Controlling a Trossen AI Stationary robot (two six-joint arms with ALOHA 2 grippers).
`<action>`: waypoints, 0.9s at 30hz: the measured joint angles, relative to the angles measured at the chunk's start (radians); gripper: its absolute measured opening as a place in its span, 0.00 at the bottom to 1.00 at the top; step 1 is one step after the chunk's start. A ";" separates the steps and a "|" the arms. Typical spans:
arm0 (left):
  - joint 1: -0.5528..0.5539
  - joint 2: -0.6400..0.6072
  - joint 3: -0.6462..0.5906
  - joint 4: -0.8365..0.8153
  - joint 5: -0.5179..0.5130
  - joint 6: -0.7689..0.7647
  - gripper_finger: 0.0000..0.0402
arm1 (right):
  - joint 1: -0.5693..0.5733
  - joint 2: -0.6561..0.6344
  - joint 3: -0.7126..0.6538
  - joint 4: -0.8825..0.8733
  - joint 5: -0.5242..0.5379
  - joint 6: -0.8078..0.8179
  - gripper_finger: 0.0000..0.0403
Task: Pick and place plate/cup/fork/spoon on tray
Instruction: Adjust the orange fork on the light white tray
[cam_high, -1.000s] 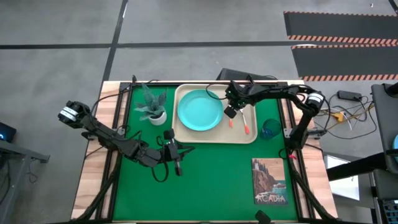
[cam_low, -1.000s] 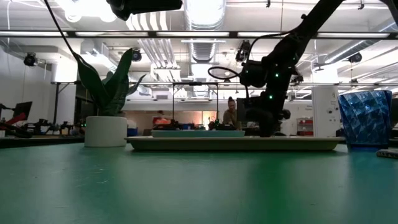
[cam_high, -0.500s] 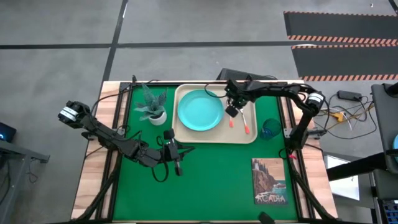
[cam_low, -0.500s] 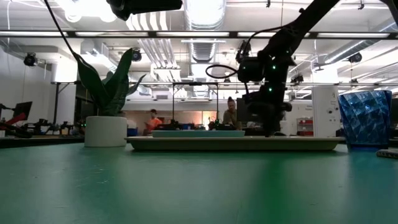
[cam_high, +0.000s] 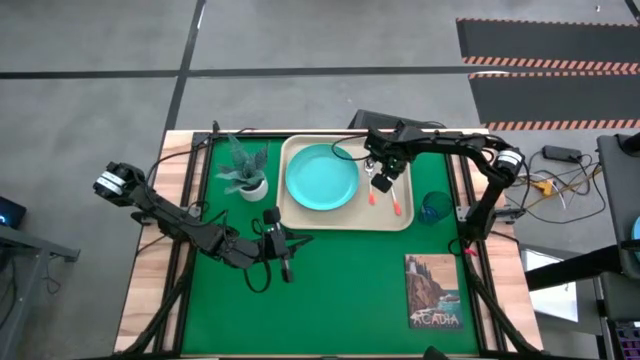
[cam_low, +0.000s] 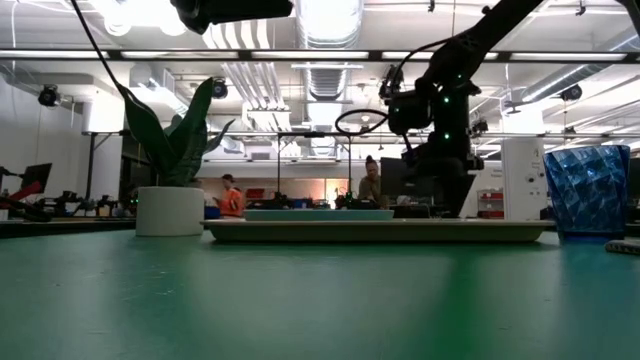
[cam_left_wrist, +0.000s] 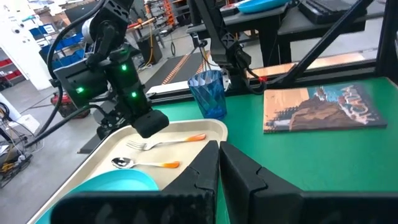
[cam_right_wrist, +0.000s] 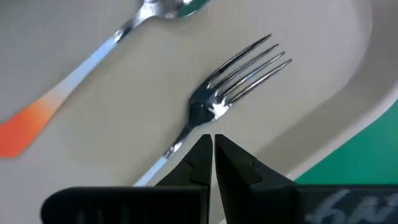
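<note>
Fork (cam_right_wrist: 221, 93) on tray (cam_right_wrist: 323, 74), under right gripper (cam_right_wrist: 213, 144).
Gripper clenched, empty, tips just above fork's neck at lower centre; spoon (cam_right_wrist: 93, 62) upper left.

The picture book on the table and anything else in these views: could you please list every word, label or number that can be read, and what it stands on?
"ACADIA": along the bottom edge of the picture book, readable in the high view.
The same title on the book in the left wrist view: too skewed to read.
Tray, plate, cup, fork, spoon: no lettering visible.
Room behind, low view: nothing readable.
</note>
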 joint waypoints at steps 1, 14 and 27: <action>0.000 0.000 0.000 -0.006 0.000 0.001 0.00 | -0.001 0.000 -0.003 0.012 0.000 -0.007 0.03; 0.006 0.001 -0.001 -0.004 0.000 0.000 0.00 | -0.007 0.000 -0.072 0.142 0.000 -0.053 0.03; 0.006 0.001 -0.001 -0.004 0.000 -0.002 0.00 | -0.010 0.000 -0.088 0.248 0.002 -0.058 0.03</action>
